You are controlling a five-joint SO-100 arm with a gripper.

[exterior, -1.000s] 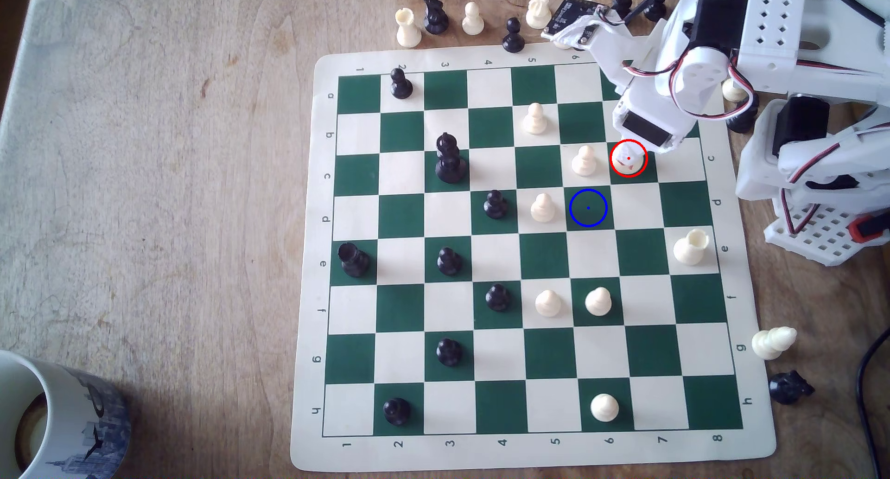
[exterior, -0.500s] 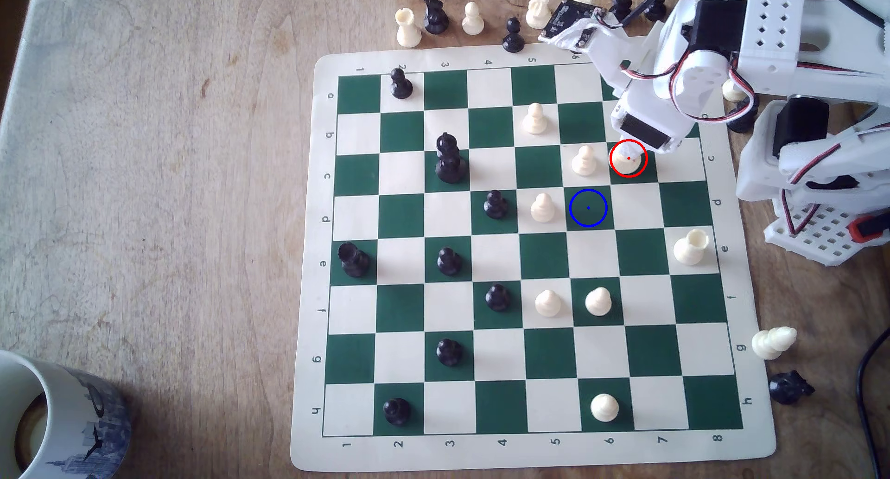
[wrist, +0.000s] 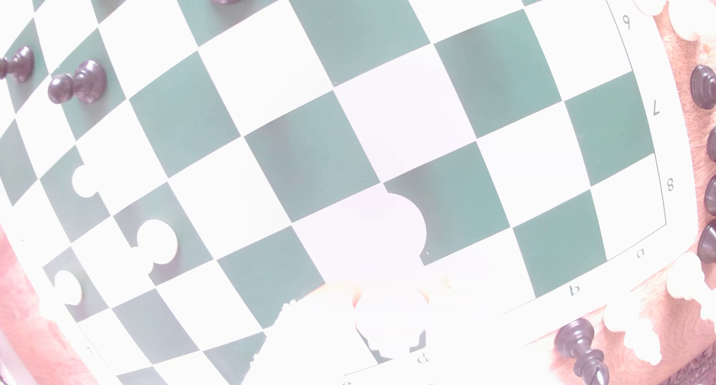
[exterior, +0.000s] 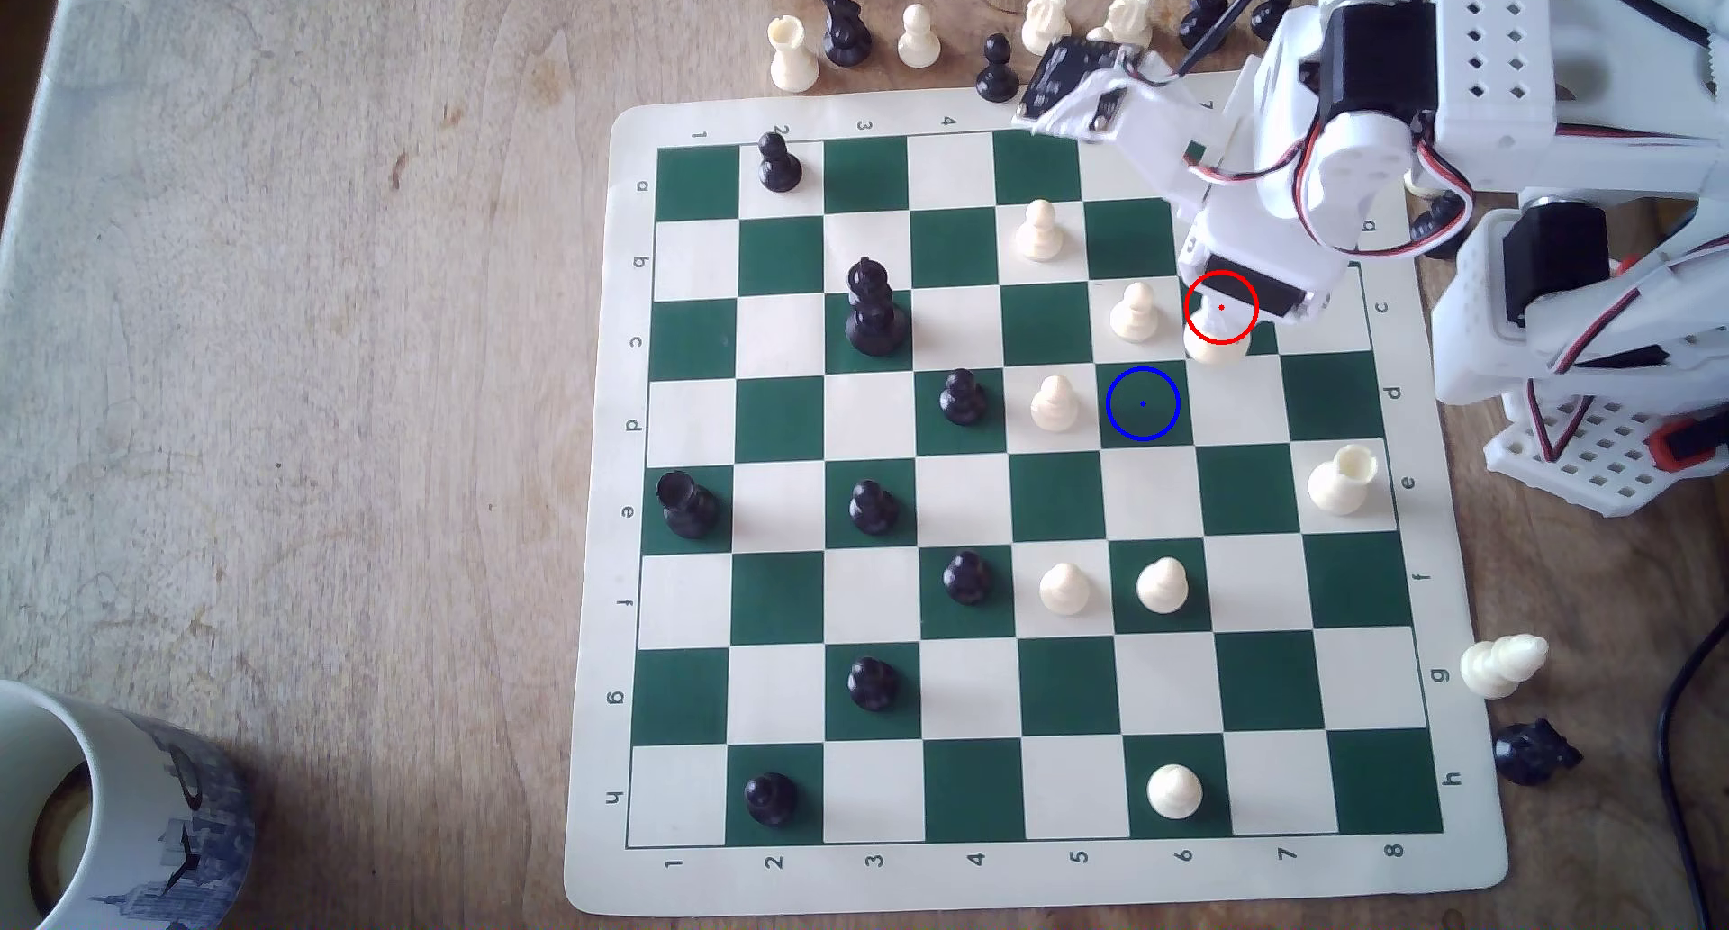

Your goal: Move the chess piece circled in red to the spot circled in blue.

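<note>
The chess piece (exterior: 1216, 346) is a cream-white piece whose round base shows just below the red circle, over the line between the c7 and d7 squares in the exterior view. My gripper (exterior: 1221, 311) is shut on its upper part, and the white wrist hides the stem and top. The spot (exterior: 1142, 404) is the bare dark green d6 square ringed in blue, one square toward the exterior view's left of the piece. The wrist view is washed out: the chess piece (wrist: 391, 230) appears as a pale round base over the mat, and the fingers cannot be made out.
White pawns stand beside the spot on c6 (exterior: 1134, 313) and d5 (exterior: 1054, 404), and another on b5 (exterior: 1038, 231). A white rook (exterior: 1343, 481) is on e8. Captured pieces line the table beyond the mat's far edge. A mug (exterior: 112, 799) sits at the lower left.
The piece's base has left the middle of c7 and shifted toward the d row. The arm's wrist and its camera board have swung toward the exterior view's left.
</note>
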